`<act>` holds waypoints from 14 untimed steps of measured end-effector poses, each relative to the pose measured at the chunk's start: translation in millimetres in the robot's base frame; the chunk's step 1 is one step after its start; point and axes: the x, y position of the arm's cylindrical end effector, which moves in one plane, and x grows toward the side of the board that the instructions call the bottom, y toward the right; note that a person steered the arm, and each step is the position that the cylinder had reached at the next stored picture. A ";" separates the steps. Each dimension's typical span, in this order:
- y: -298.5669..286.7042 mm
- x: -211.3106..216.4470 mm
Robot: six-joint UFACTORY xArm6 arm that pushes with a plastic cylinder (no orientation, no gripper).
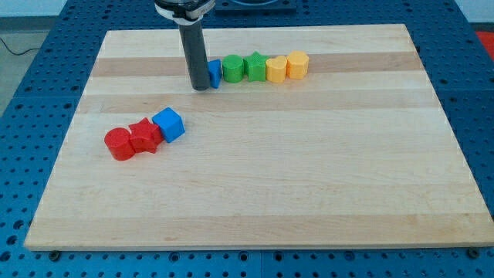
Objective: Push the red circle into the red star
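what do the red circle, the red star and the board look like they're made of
Red circle: probably plastic, uniform saturated colour with a dull sheen. Red star: same look, likely the same plastic, touching the circle. Board: light wood, visible grain and plank stripes, smooth matte finish. My tip is far off at the view's top, against a blue block.

The arm enters at the far edge of the scene, left of centre, and only its mount shows there. From it the straight dark rod [193, 54] hangs upright. My tip [200, 87] rests on the surface in the far half, left of centre.
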 end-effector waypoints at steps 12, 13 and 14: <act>-101.0 142.8; -42.5 142.7; -52.5 142.7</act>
